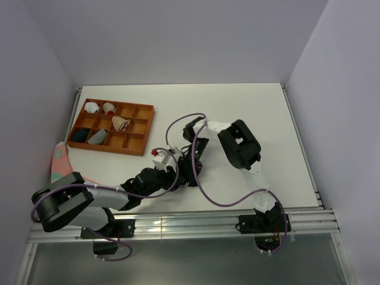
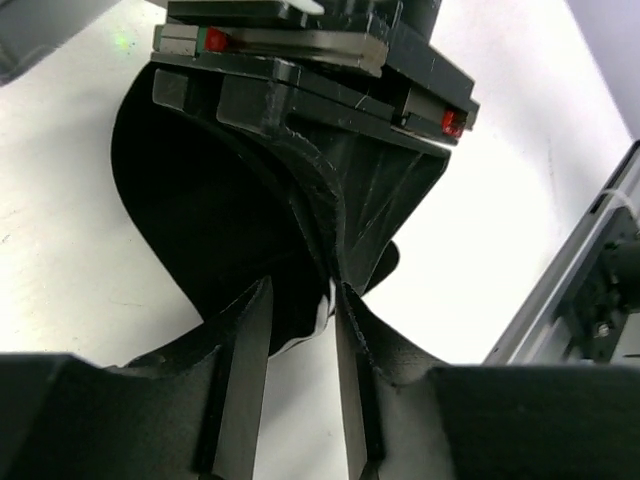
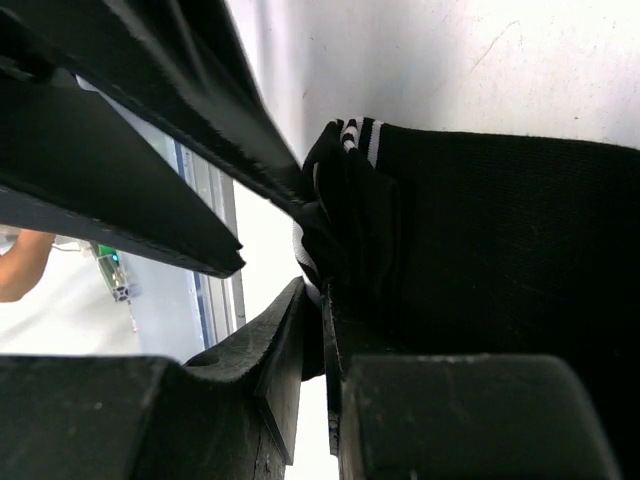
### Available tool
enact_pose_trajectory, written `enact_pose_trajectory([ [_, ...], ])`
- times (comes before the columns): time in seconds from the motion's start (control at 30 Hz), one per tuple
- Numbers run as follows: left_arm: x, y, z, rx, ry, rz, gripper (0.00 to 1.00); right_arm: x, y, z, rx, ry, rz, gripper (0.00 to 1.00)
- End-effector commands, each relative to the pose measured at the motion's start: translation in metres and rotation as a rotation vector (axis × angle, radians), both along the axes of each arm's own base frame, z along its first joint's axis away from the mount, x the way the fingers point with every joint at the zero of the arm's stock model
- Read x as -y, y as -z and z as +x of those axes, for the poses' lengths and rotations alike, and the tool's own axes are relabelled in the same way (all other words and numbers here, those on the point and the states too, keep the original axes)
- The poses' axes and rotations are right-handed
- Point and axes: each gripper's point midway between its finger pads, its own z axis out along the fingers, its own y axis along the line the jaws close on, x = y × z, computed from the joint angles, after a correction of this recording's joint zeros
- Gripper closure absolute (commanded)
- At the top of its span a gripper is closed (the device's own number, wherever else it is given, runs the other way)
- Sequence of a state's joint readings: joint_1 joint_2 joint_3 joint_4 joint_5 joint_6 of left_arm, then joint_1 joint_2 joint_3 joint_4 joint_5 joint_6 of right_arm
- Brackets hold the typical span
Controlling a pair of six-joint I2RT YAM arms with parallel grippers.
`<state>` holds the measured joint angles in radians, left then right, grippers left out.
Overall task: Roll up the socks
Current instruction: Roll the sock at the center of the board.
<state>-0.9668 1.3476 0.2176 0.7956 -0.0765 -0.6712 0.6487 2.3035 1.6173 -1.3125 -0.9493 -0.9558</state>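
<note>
Top: table (image 1: 249,119); work lies mid-table under both my wrists.
Left wrist: left pincer (image 2: 303,292) part open, black sock (image 2: 190,230) fold between its fingers, seemingly loose.
Right wrist: right pincer (image 3: 312,300) nipped tight on that sock's cuff (image 3: 360,135).
Advice: hold fold taut with right; regrip left squarely before turning.

Your black sock (image 3: 500,250) looked like a fine-ribbed knit, dead matt, with the white-striped cuff (image 3: 360,135) bunched soft at 11 o'clock in the right wrist view. The left gripper (image 2: 303,292) was rough black plastic, grainy with layer lines, though its fingers (image 2: 245,390) had smoother, slightly shiny grey faces. The table (image 1: 237,113) was smooth matt white, lightly scuffed. From above, the tray (image 1: 107,148) at 10 o'clock looked like orange-brown wood with a satin finish. The rails (image 1: 196,224) at 6 o'clock were brushed metal, and the purple cable (image 1: 222,204) had a rubbery sheen. The pink sock (image 1: 59,157) at 9 o'clock was soft cloth.
</note>
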Motion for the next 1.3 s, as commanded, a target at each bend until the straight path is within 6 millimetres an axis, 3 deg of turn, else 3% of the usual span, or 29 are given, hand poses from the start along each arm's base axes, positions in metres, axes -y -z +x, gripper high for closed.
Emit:
enact_pose_trajectory([
  [0.0,0.014,-0.018,0.008,0.099,0.041,-0.015,0.63,0.009,-0.024,-0.013,-0.083,0.009,-0.035,0.82],
  [0.3,0.031,-0.007,0.001,0.093,0.143,0.020,0.59,0.010,-0.022,-0.010,-0.087,0.017,-0.035,0.83],
  [0.93,0.022,0.023,-0.008,0.032,0.144,0.066,0.60,0.013,-0.022,-0.005,-0.082,0.030,-0.028,0.84],
  [1.27,0.023,0.038,-0.003,0.009,0.112,0.130,0.62,0.015,-0.023,-0.006,-0.078,0.026,-0.022,0.84],
])
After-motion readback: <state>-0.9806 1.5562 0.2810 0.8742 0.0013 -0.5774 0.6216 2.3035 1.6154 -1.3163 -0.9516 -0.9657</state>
